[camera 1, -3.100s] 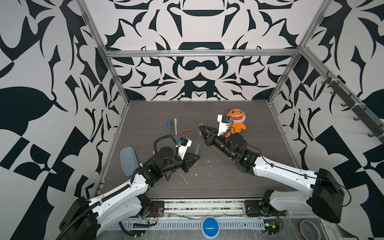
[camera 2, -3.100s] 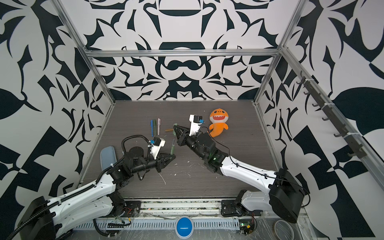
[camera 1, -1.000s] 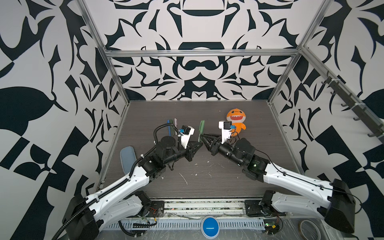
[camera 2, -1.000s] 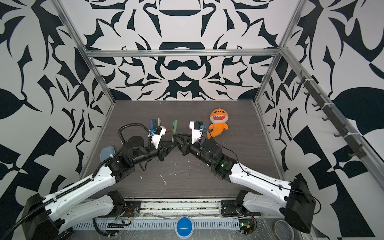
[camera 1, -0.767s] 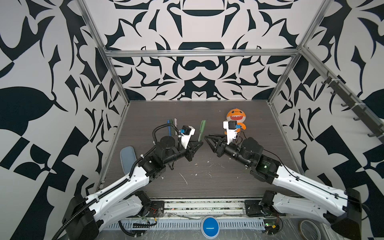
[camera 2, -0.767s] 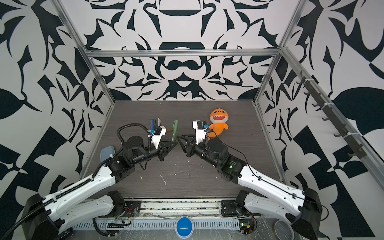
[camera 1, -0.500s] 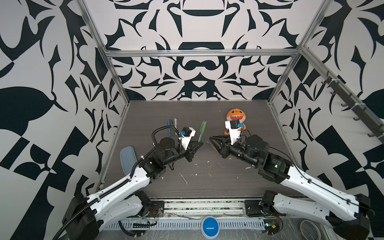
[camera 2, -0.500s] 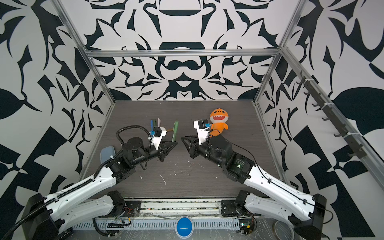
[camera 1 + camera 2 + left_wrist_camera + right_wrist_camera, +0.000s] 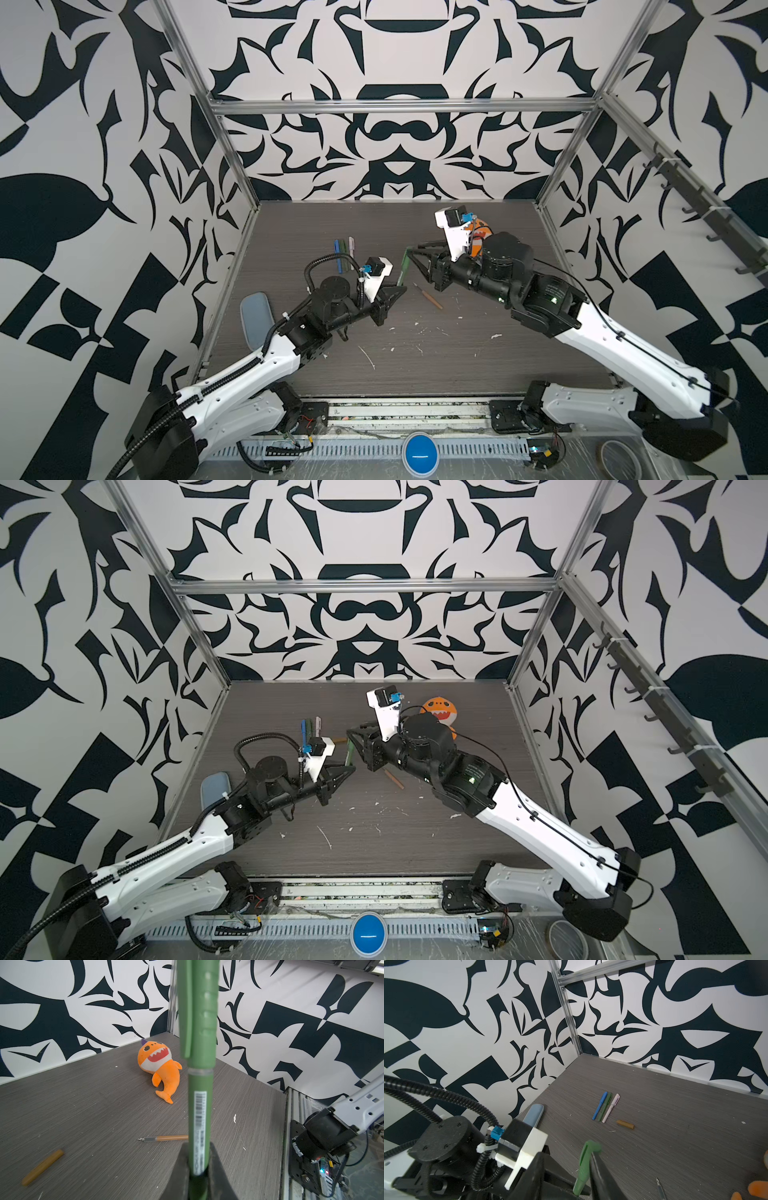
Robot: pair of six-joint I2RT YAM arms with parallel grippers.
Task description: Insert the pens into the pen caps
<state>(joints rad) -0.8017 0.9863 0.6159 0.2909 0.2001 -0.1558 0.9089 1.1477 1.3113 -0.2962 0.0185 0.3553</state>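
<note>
Your left gripper [image 9: 198,1150] is clamped on the lower barrel of a slim dark green plastic pen [image 9: 200,1088]. It holds the pen above the middle of the grey wood-grain table [image 9: 415,374], with the free end pointing toward 12 o'clock. A matching green plastic cap [image 9: 197,1012] sits on that end. Your right gripper [image 9: 411,254] reaches in from 3 o'clock to the cap's tip. In the right wrist view one of its fingers [image 9: 600,1169] lies against the cap's side, but you cannot tell whether the jaws stand apart or pinch it.

At about 11 o'clock you have three capped pens lying side by side: a blue plastic pen [image 9: 599,1105], a second dark green pen [image 9: 605,1106] and a pale pink pen [image 9: 611,1108]. Just beside them, on their 3 o'clock side, lies a loose stubby mustard-brown cap [image 9: 625,1124]. An uncapped orange-brown pen [image 9: 428,297] with a bare pointed tip lies on the table near the centre, just toward 3 o'clock from the held pen. An orange plush shark toy [image 9: 160,1068] lies at 1 o'clock and a grey-blue oval pad [image 9: 255,320] at the 9 o'clock edge. Thin white scraps [image 9: 368,357] are scattered toward 6 o'clock.
</note>
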